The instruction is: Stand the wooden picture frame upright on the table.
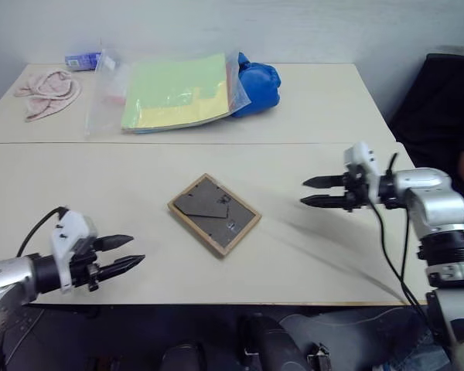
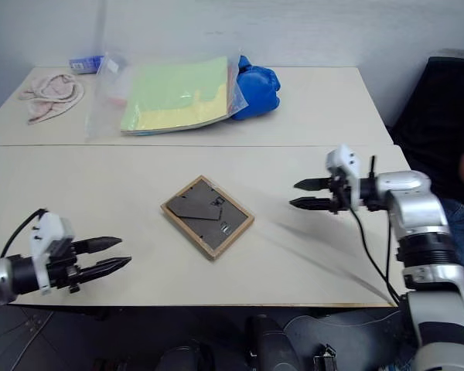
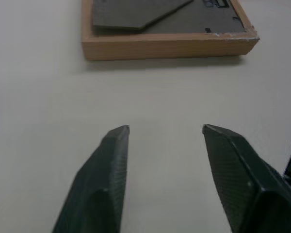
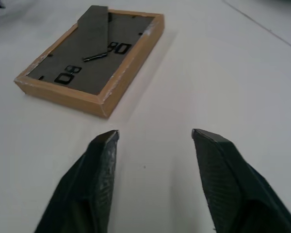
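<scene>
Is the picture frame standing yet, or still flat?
Flat: the wooden picture frame lies face down on the table, dark backboard and folded stand facing up.

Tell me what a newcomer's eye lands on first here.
The wooden picture frame lies face down mid-table, dark backboard up. The left end effector and right end effector flank it, both open and empty. At the far edge lie a green-yellow sleeved paper and a blue object.
</scene>
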